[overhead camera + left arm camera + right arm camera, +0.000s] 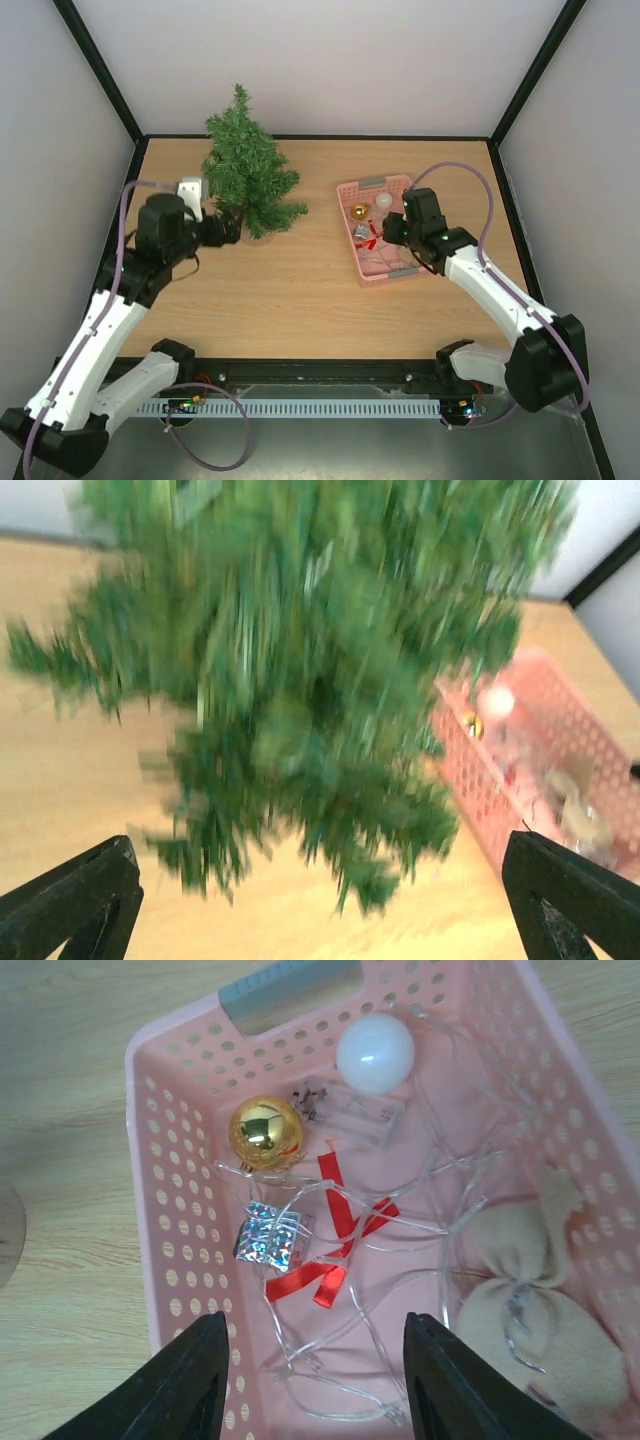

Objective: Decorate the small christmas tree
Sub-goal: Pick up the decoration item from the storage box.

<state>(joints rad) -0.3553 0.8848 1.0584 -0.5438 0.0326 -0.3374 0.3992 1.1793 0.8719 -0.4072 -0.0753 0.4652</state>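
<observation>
The right gripper [312, 1360] hangs spread over the basket [170, 1260], likely to pick the ribbon [330, 1260] beneath; the left gripper [318, 880] gapes before the tree [300, 680]

A small green christmas tree [247, 175] left, a pink plastic basket [349, 235] right.
Both sit on the wooden worktop [290, 300], apart. In the basket, a shiny gold ball [266, 1132] lies left of a white round ball [375, 1052].
</observation>
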